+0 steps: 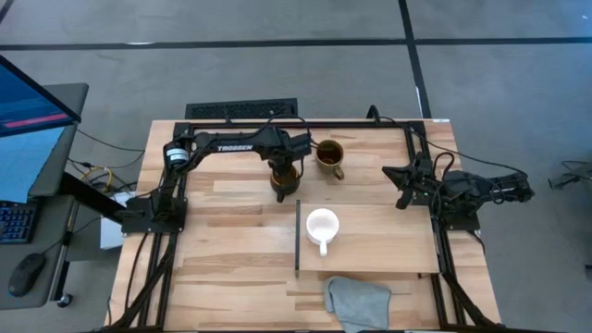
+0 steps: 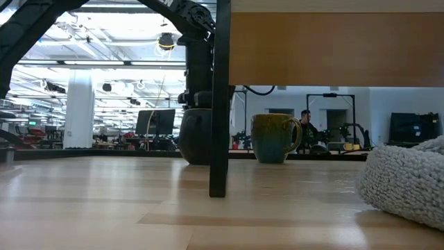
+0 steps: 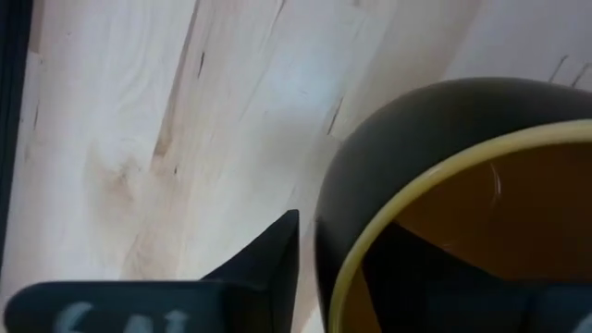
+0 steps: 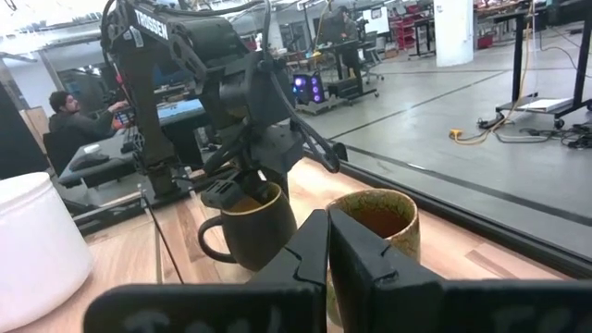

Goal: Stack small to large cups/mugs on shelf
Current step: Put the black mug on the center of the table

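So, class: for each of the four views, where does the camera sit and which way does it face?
High: overhead, straight down; both arms, white mug on shelf.
Low: table height, level; left arm at black mug.
Left wrist: on the left arm, facing the black mug's rim; one finger outside.
Right wrist: across the table past its shut right end effector.
Shared: olive mug, low and right wrist.

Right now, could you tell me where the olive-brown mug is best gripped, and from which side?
Judging by its pose, take the olive-brown mug by its rim from above: it stands upright and open-topped. Grip the wall away from the handle, which points toward the shelf.
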`<state>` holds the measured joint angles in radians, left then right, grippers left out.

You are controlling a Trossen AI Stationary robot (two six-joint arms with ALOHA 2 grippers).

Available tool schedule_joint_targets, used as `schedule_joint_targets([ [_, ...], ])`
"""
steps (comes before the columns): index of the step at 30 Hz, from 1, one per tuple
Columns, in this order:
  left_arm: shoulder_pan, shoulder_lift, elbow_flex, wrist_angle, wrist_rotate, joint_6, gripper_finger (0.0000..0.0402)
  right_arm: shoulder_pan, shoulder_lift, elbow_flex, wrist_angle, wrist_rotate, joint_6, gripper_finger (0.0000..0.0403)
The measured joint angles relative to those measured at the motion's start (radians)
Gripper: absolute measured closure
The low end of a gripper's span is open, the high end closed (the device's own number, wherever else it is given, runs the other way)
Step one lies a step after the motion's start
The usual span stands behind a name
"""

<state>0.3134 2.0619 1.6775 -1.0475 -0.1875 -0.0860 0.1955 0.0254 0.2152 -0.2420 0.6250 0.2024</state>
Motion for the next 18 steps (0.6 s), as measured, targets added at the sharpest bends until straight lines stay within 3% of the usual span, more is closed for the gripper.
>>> schedule_joint_targets([
  [6,0.0,0.0,0.0,0.0,0.009,0.003,0.0291,0.0,0.0,0.0,-0.007,0.0,0.0,0.0369],
  [10,0.006,0.0,0.0,0.001,0.091,0.011,0.0278,0.0,0.0,0.0,-0.01,0.0,0.0,0.0369],
  [14,0.007,0.001,0.0,0.0,0.147,0.005,0.0234,0.0,0.0,0.0,-0.012,0.0,0.0,0.0369],
  [18,0.006,0.001,0.0,0.003,0.14,0.006,0.018,0.0,0.0,0.0,-0.013,0.0,0.0,0.0369],
])
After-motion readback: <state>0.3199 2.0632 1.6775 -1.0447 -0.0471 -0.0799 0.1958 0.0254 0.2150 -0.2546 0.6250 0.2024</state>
